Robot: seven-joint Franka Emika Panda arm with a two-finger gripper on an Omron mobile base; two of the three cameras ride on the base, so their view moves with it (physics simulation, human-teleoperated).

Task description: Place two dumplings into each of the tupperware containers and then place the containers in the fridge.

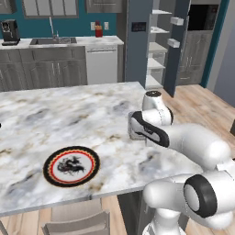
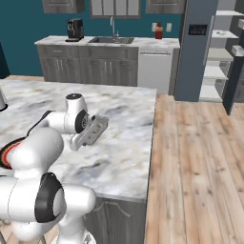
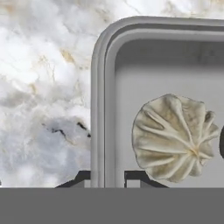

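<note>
A pale grey tupperware container point(image 3: 105, 87) lies on the marble counter in the hand view, with one tan crimped dumpling point(image 3: 173, 138) inside it. My gripper point(image 3: 108, 177) is shut on the container's rim, one fingertip outside and one inside. In the right base view the container point(image 2: 94, 129) rests flat on the island counter. In the left base view a corner of the container point(image 1: 134, 134) peeks out from behind my forearm. The slate blue fridge point(image 1: 137, 41) stands open at the back, its white shelves point(image 2: 217, 52) showing.
A round dark-rimmed plate point(image 1: 71, 166) lies on the island counter point(image 1: 69, 114) near its front edge, left of the arm. The island's right edge point(image 2: 151, 138) drops to the wooden floor toward the fridge. Sink, coffee machine and cabinets line the back wall.
</note>
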